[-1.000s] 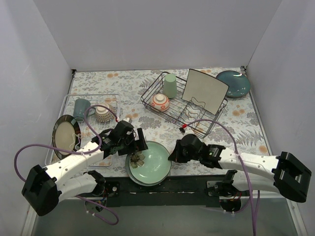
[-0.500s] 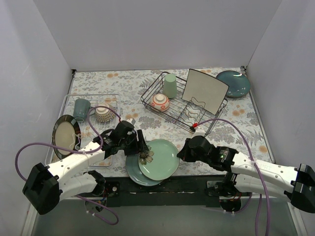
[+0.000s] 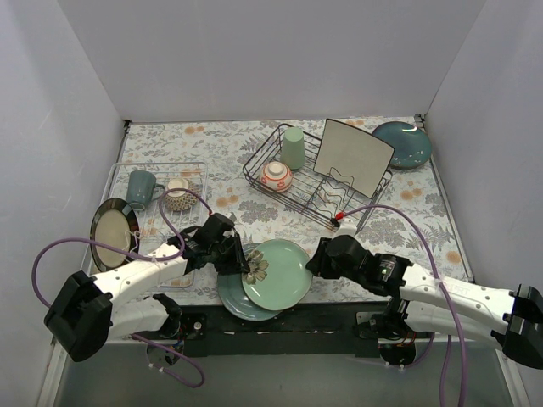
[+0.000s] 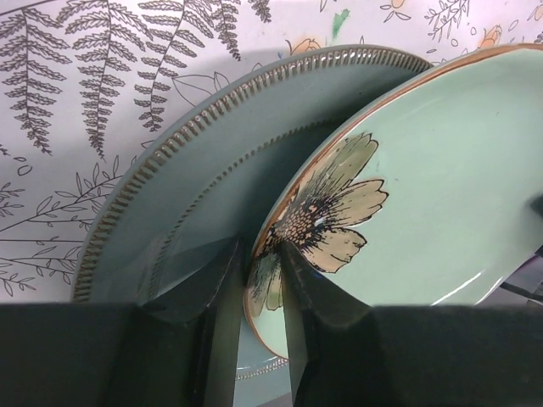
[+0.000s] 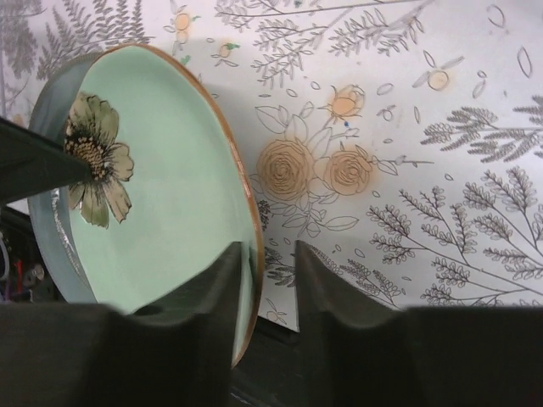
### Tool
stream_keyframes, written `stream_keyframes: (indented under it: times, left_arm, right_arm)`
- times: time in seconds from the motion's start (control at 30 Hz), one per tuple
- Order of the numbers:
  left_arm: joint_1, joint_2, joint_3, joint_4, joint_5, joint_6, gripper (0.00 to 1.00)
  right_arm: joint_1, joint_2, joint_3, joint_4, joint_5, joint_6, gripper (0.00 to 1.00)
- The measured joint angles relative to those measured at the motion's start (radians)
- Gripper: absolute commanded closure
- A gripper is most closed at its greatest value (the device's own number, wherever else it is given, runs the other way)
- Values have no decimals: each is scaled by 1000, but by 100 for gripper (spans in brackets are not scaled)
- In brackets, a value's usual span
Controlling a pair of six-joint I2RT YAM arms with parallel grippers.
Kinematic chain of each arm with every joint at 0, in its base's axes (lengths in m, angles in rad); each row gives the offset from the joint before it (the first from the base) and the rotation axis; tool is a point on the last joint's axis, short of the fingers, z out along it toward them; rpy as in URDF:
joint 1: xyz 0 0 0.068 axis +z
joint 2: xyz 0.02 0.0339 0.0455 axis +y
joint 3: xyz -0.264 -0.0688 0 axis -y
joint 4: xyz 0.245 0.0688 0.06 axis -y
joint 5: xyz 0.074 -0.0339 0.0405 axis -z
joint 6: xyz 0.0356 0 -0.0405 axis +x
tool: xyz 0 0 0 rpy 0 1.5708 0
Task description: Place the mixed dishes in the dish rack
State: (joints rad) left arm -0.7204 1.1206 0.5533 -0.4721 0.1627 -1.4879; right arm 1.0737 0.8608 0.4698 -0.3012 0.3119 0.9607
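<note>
A round light green plate [image 3: 280, 273] with a flower motif leans tilted on a darker grey-green plate [image 3: 229, 298] near the front edge. My left gripper [image 3: 244, 264] is shut on its left rim, the fingers [image 4: 310, 305] pinching the flower edge [image 4: 339, 212]. My right gripper [image 3: 312, 264] stands open around the plate's right rim [image 5: 253, 254], with a gap beside the rim. The black wire dish rack [image 3: 318, 202] at the back holds a pale green cup [image 3: 293, 148], a red-orange bowl [image 3: 277, 175] and a white square plate [image 3: 355, 157].
A pale wire tray [image 3: 193, 170] at the left holds a teal mug [image 3: 141, 188], a small bowl [image 3: 177, 195] and a dark-rimmed plate [image 3: 112, 233]. A teal plate [image 3: 401, 144] lies at the back right. Purple cables loop beside both arms.
The green plate slid right, partly off the lower plate, and tipped up. My left gripper closed on its flower rim. My right gripper opened and no longer clamps the right rim.
</note>
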Motion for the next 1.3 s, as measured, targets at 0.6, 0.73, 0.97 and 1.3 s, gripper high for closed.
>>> stream_keyframes:
  times: [0.6, 0.73, 0.97, 1.3]
  left_arm:
    - [-2, 5, -12, 37, 25, -1, 90]
    - [-3, 7, -16, 48, 34, -1, 91]
    - [-6, 11, -18, 54, 43, 1, 87]
    - [-12, -3, 36, -11, 1, 19, 36]
  right_arm:
    - [-1, -21, -150, 192, -73, -47, 25]
    - [-1, -20, -189, 278, -102, -44, 38]
    - [-1, -11, -206, 373, -131, -26, 85]
    - [-5, -76, -148, 294, -104, -34, 99]
